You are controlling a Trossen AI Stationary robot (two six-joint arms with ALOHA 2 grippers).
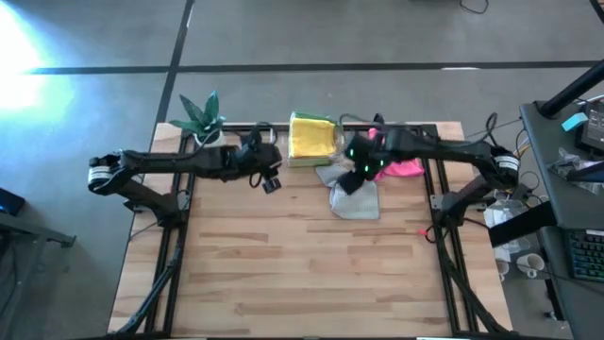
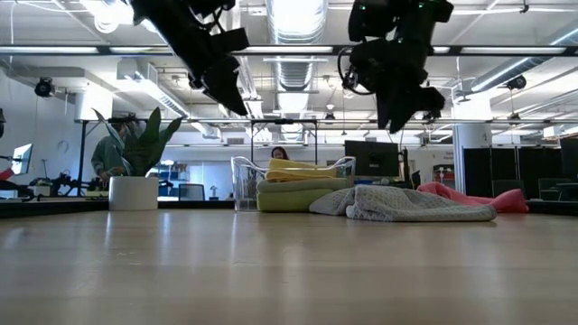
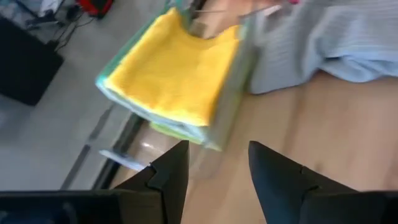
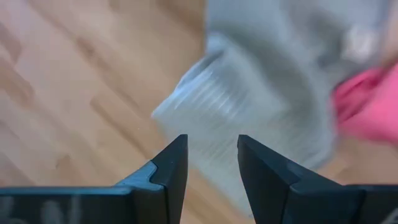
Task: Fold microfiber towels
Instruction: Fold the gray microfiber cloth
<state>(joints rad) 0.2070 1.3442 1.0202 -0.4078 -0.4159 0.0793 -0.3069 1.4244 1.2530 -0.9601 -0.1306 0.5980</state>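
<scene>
A crumpled grey towel [image 1: 357, 198] [image 2: 397, 203] lies on the wooden table near its far edge, and a pink towel [image 1: 406, 167] [image 2: 479, 197] lies bunched to its right. A folded yellow towel [image 1: 311, 135] [image 3: 174, 68] rests on a green one [image 2: 298, 197] inside a clear tray [image 2: 242, 181]. My right gripper [image 1: 349, 181] [image 4: 211, 155] hangs open above the grey towel [image 4: 267, 93], clear of it. My left gripper [image 1: 272, 184] [image 3: 217, 162] hangs open in the air left of the tray, nothing between its fingers.
A potted plant [image 1: 200, 118] [image 2: 135, 176] stands at the table's far left corner. The near half of the table [image 1: 302, 274] is bare wood. A person [image 2: 280, 153] shows in the room beyond the far edge.
</scene>
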